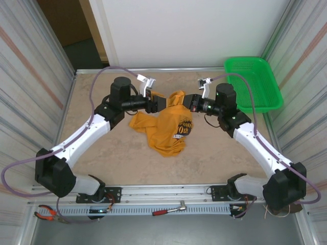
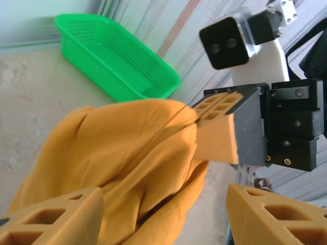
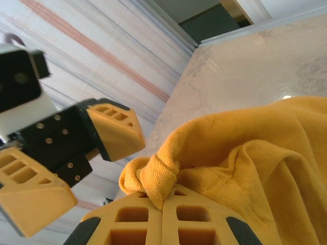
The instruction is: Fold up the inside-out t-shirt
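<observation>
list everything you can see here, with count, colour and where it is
mustard-orange cotton t-shirt with a dark oval print: one, orange, middle of the table, its top bunched and lifted between the two grippers
green plastic mesh basket: one, green, far right corner of the table
red-handled pliers: one, red and metal, on the near rail at the left
red-handled ratchet tool: one, red and silver, on the near rail near the centre
beige marbled table: one, beige, under it all
robot arms: two, white and black, left arm and right arm reaching in from the near corners
left gripper: one, orange fingers, open around the hanging cloth
right gripper: one, orange fingers, shut on a pinch of the t-shirt
</observation>
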`<state>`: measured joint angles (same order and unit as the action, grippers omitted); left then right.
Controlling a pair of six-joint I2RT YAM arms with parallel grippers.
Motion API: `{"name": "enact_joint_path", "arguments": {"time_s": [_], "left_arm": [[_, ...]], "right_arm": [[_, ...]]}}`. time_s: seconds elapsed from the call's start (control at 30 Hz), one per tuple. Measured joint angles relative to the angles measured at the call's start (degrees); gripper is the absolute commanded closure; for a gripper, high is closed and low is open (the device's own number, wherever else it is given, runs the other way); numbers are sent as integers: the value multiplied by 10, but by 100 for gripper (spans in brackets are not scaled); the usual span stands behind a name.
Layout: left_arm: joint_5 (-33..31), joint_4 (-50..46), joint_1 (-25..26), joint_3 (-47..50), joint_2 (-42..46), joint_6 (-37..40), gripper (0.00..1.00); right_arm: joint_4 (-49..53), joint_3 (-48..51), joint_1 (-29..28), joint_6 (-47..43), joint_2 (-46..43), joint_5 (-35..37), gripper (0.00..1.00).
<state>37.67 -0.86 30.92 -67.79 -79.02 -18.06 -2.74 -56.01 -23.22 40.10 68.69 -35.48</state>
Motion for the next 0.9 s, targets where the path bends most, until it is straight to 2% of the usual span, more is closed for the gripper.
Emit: {"name": "enact_joint_path", "arguments": {"time_s": [0.13,0.3,0.57,0.67,0.7,0.73,0.77,0.8,0.83,0.9], "left_arm": [[-11,-24,17,-8,-15,44,44],[-13,-37,23,-8,-46,60,52],[-2,-27,23,-21,-74,56,58],[13,-14,23,-24,-82,43,82],[18,-9,23,-24,-84,38,95],[23,-4,23,-24,-85,33,100],[26,-1,23,-24,-86,33,100],[28,4,23,-24,-86,28,100],[28,10,23,-24,-86,21,100],[20,14,23,-24,-85,8,100]], "right_arm": [[-3,0,0,0,5,-7,100],[-3,4,0,0,7,-8,100],[-3,4,0,0,7,-10,100],[-7,4,0,0,11,-10,100],[-8,4,0,0,14,-10,100],[-9,4,0,0,16,-10,100],[-9,4,0,0,18,-10,91],[-7,4,1,0,20,-8,65],[-5,4,2,-1,21,-4,46],[3,5,5,-2,21,10,31]]}}
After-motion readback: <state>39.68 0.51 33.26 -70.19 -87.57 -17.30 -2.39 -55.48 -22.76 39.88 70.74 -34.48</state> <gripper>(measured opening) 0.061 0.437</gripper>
